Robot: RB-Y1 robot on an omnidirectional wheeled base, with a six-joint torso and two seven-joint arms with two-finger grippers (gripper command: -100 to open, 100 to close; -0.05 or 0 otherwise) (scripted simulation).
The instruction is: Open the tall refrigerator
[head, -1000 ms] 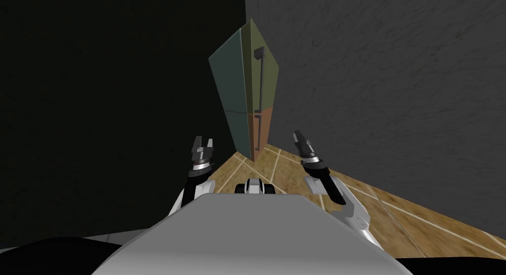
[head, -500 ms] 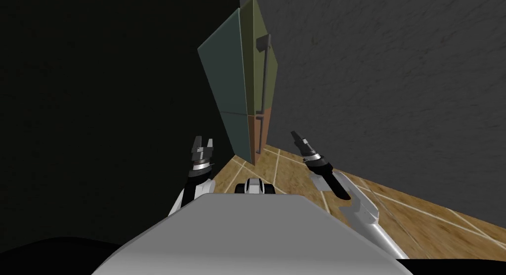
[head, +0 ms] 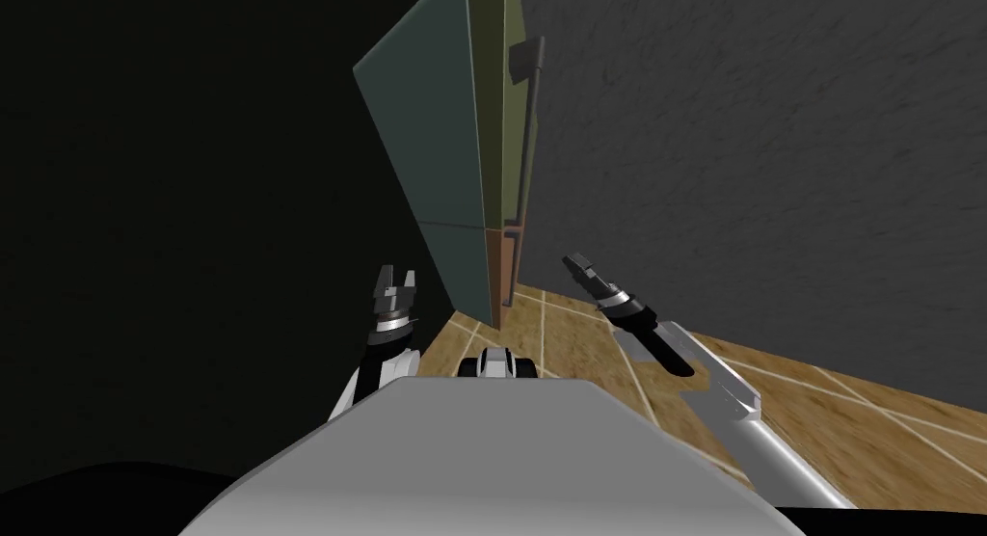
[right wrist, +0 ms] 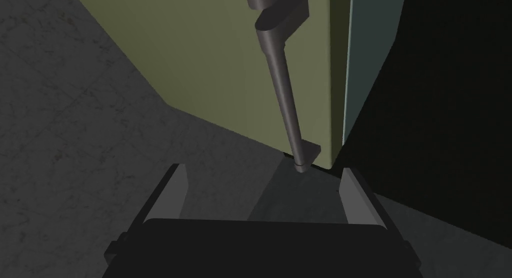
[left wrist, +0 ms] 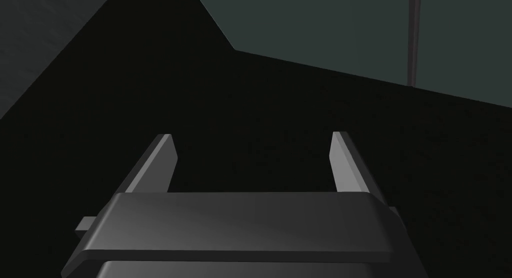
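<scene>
Now facing fridge [head: 434, 125], upright on floor, close ahead by right wall. Pointing right pincer [right wrist: 263, 168], spread wide and nearer, just short of upright handle's [right wrist: 281, 85] upper end. Holding left pincer [left wrist: 250, 135] wide too, off left.

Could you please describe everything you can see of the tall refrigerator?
The tall refrigerator is a narrow upright box: grey-teal side, olive upper door, brown lower door, each door with a dark vertical bar handle. Both doors look shut. It stands on the wood-patterned floor beside the dark grey wall. Nothing touches it; the open right gripper points at the upper bar handle's upper end, short of it.
</scene>
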